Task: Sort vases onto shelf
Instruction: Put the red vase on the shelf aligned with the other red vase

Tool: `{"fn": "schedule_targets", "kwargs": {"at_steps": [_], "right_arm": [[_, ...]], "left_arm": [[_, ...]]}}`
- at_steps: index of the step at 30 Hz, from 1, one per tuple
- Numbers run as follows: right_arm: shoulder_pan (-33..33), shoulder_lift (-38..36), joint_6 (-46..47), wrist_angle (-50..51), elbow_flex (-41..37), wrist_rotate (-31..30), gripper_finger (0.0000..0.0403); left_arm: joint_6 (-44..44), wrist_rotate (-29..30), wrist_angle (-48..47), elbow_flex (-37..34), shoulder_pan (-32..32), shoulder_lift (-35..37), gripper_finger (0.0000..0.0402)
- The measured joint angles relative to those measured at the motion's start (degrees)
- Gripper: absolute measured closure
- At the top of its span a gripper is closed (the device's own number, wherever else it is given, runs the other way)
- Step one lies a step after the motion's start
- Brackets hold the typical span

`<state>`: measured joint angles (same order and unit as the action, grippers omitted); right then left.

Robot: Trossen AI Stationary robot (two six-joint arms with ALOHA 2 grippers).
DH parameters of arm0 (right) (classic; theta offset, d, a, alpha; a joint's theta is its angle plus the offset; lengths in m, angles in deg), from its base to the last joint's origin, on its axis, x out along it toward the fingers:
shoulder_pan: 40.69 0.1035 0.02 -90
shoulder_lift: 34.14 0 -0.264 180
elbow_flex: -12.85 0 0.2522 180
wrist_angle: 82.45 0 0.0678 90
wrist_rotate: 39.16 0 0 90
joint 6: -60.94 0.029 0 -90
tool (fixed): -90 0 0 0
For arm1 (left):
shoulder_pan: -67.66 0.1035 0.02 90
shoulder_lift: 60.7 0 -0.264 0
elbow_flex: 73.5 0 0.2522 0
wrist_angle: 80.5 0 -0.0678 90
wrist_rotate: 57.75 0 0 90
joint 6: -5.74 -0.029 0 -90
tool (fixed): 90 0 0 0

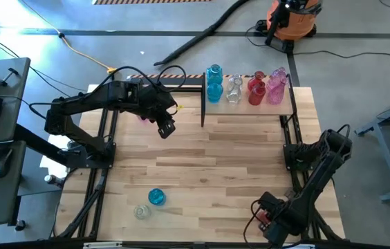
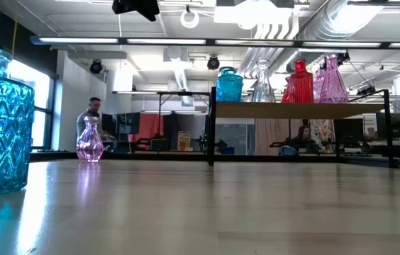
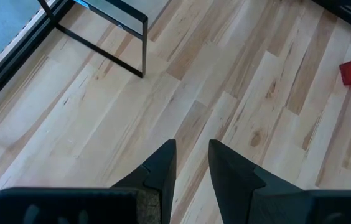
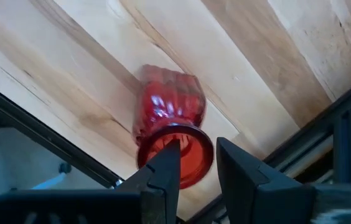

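- The right claw [image 4: 193,163] sits low at the near right corner of the pale wooden table [image 1: 209,152]; its dark fingers stand a little apart, one over the flared mouth of a red ribbed glass vase [image 4: 169,127], the other just outside its rim. Whether they pinch the rim cannot be told.
- That vase's long axis runs away from the claw, mouth towards the fingers. From above, the arm partly hides it.
- The left claw [image 3: 192,155] hangs over the table's far left part, fingers parted, holding nothing.
- A small pink glass vase [image 2: 89,139] stands upright just behind it, mostly hidden from above.
- Ahead of it, the plywood-topped shelf [image 1: 250,109] carries blue, clear, red and pink vases upright.
- A blue vase [image 1: 156,197] and a clear vase [image 1: 142,211] rest near the front-left edge; the low view crops the blue one.
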<state>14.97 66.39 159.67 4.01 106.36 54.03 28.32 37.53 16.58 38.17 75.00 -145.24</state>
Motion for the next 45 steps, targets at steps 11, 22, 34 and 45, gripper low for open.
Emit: {"fn": "schedule_targets", "kwargs": {"at_steps": [11, 22, 34, 45], "right_arm": [[0.0, 0.0, 0.0, 1.0, 0.0, 0.3, 0.0378], [-1.0, 0.0, -1.2, 2.1, 0.1, 2.9, 0.0399], [-3.0, -4.1, -0.7, 2.4, 0.0, 2.8, 0.0403], [-4.4, -9.3, 0.3, 4.9, 0.0, 0.8, 0.0403]], "left_arm": [[0.7, 0.0, 0.0, 0.0, 0.0, 0.0, 0.0316], [0.8, 0.1, 0.0, 0.0, 0.0, 0.0, 0.0316], [0.3, 0.1, 0.0, 0.0, 0.0, 0.0, 0.0316], [-0.2, 0.0, 0.0, 0.0, 0.0, 0.0, 0.0316]]}}
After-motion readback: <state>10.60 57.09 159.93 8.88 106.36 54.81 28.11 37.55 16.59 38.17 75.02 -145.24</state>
